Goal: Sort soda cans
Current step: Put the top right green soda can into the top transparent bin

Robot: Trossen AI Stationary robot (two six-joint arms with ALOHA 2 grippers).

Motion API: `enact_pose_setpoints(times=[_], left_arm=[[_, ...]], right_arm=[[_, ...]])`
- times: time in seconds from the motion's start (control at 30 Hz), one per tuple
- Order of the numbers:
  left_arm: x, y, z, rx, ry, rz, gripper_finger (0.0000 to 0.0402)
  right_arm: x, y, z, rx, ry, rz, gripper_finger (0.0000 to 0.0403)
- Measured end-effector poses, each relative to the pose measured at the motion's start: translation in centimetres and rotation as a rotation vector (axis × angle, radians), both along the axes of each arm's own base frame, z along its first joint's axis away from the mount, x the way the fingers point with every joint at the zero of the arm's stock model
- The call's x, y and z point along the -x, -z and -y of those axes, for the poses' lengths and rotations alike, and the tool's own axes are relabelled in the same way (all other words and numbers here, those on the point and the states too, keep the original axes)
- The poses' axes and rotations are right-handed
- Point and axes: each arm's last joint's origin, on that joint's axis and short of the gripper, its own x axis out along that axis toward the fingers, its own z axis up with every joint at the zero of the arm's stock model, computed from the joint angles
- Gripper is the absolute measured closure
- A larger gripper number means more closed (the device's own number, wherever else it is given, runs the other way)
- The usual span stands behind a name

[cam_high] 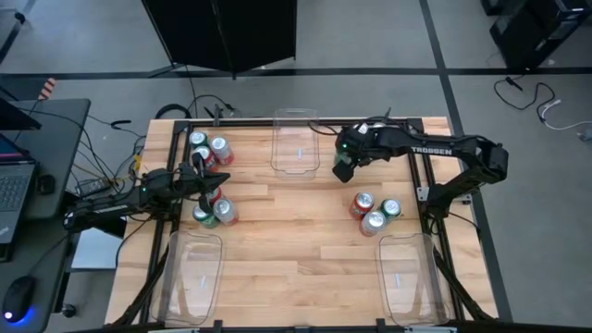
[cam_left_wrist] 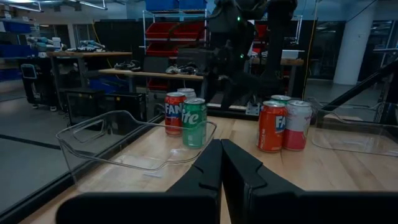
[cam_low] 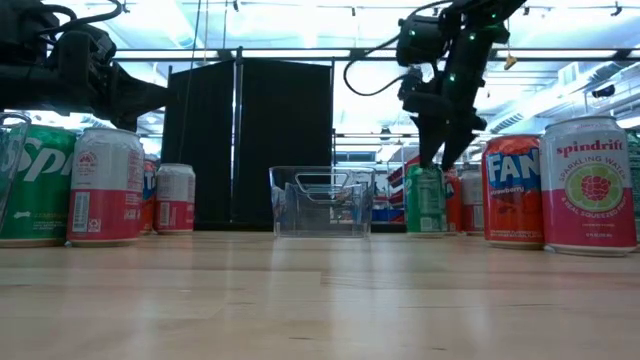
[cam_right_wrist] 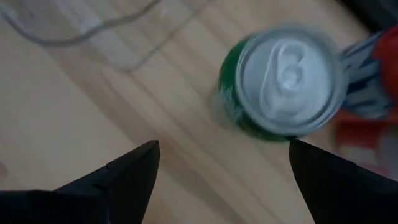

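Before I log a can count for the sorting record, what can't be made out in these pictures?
- High view: the green can under the right claw is hidden by the arm.
- Right wrist view: that can's label is blurred, and the red can beside it is cut by the edge.
- Low view: the Sprite can is cut by the left edge; cans on either side of the clear tray overlap.
- High view: can labels are too small to read.

Three clear plastic trays (cam_high: pixel 298 146) (cam_high: pixel 190 275) (cam_high: pixel 409 277) sit on the wooden desk (cam_high: pixel 296 231); a laptop (cam_high: pixel 11 190) lies alongside.
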Motion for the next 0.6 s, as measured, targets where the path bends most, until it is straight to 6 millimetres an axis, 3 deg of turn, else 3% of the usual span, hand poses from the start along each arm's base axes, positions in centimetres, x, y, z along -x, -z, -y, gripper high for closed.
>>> enact_pose_setpoints(times=[0.23, 0.6], left_arm=[[0.0, 0.0, 0.0, 0.000, 0.000, 0.000, 0.0390], [0.0, 0.0, 0.0, 0.000, 0.000, 0.000, 0.0390]], right_arm=[[-0.3, -1.2, 0.8, 0.155, 0.001, -0.018, 0.0057], [0.1, -1.3, 3.1, 0.222, -0.048, -0.018, 0.0053]])
